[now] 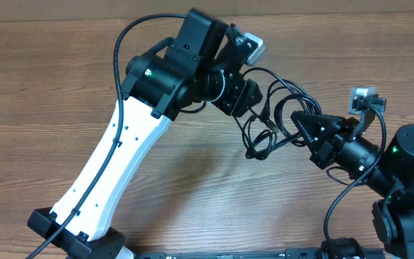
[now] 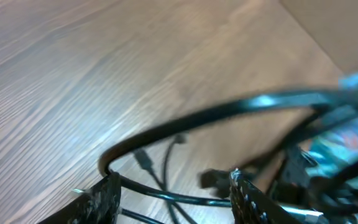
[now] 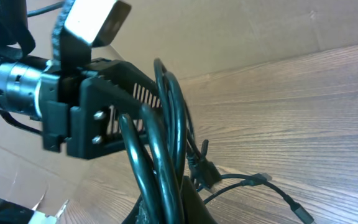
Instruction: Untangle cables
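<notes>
Between the right end effector's (image 3: 166, 208) jaws, which look pressed shut (the view is cramped), a bunch of the cables (image 3: 166, 143) rises in a taut arc, probably held up so the knot hangs loose. Just beyond the jaws, plug tips (image 3: 205, 169) hang above the desk (image 3: 303, 106). Farther on, facing it, the left end effector (image 2: 173, 186) has its jaws well apart, with strands lying between them ungripped — likely poised to take one cord and draw it away.
</notes>
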